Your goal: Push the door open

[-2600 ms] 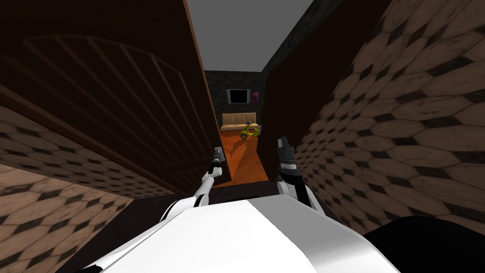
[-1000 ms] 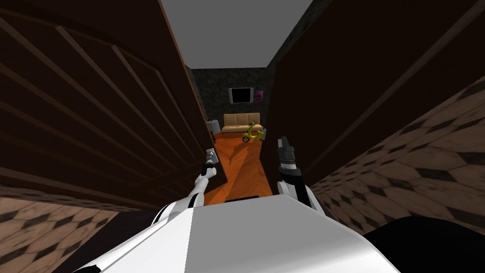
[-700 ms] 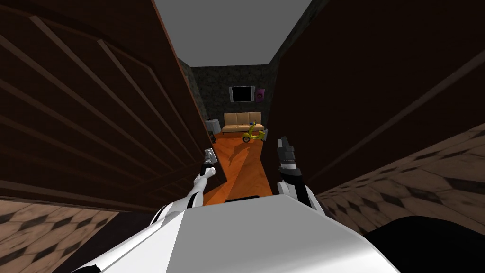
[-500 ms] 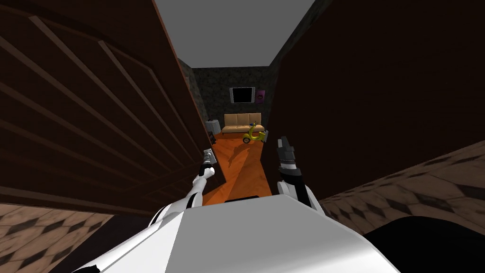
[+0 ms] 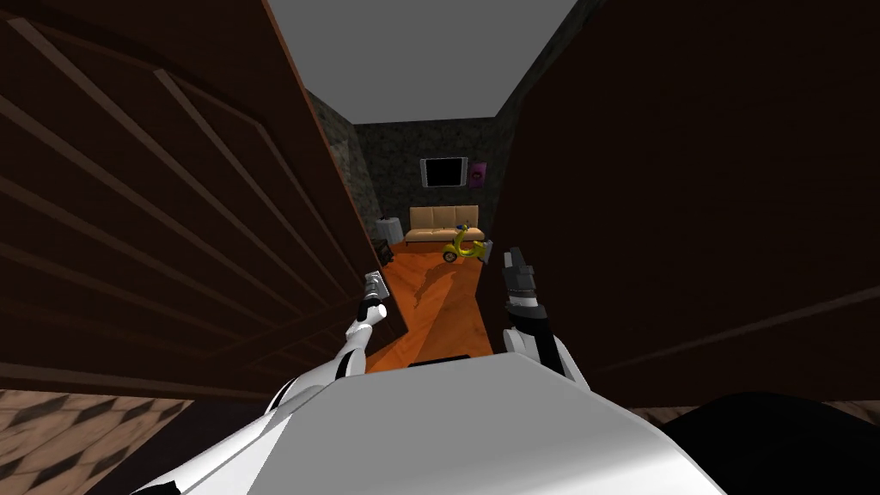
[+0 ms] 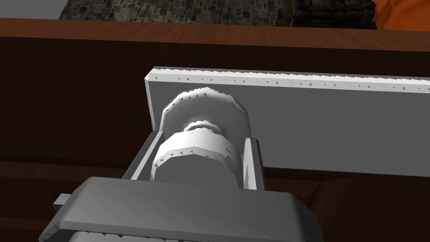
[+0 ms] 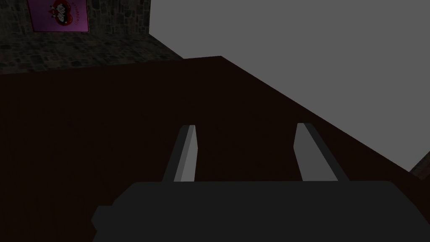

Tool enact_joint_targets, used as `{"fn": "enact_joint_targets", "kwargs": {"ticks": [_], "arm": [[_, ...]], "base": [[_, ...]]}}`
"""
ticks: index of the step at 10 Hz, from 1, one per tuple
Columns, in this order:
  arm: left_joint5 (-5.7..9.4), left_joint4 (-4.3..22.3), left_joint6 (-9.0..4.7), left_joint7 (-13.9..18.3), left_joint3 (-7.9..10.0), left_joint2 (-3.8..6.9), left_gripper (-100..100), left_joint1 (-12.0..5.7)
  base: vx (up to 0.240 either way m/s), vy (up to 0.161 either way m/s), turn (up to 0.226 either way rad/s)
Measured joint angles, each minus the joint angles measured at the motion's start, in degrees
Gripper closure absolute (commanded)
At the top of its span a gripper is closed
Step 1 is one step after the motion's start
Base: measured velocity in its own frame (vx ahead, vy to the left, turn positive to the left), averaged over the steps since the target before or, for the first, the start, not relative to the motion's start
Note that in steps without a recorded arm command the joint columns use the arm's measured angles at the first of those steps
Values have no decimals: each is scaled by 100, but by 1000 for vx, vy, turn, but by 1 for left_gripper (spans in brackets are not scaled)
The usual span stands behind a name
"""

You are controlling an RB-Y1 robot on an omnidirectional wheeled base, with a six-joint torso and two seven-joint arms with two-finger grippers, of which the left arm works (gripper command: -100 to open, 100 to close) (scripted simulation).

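A dark brown panelled door point(image 5: 172, 215) stands swung away on my left, its free edge by my left hand. My left gripper point(image 5: 375, 288) is at that edge. The left wrist view has the left gripper point(image 6: 201, 143) shut on the pale grey round door knob point(image 6: 197, 155), a finger pressing each side. The knob sits on a long grey plate point(image 6: 315, 122) fixed to the door's face point(image 6: 63, 92). My right gripper point(image 5: 516, 262) is raised beside the dark brown surface on the right. Seen from its own wrist, the right gripper point(image 7: 247, 126) is open and holds nothing.
Beyond the gap an orange wooden floor point(image 5: 438, 301) runs to a tan sofa point(image 5: 443, 222) with a yellow toy scooter point(image 5: 462, 247) in front. A dark brown surface point(image 5: 687, 172) flanks the passage on the right. A framed screen point(image 5: 444, 173) hangs on the far stone wall.
I have moved forward into the doorway. The door has swung further away to the left and the gap has widened. My left gripper stays on the knob; the right arm is unchanged.
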Motion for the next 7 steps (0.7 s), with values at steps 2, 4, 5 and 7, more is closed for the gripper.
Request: {"fn": "enact_joint_targets", "kwargs": {"ticks": [2, 4, 5, 7], "arm": [[45, -346, 200, -59, 126, -2, 100, 140], [63, -181, 100, -49, 162, 82, 100, 46], [80, -109, 72, -61, 204, 85, 100, 37], [115, 61, 12, -91, 297, 158, 100, -12]], "base": [[145, -59, 55], [88, -14, 21], [176, -62, 63], [108, -59, 49]]}}
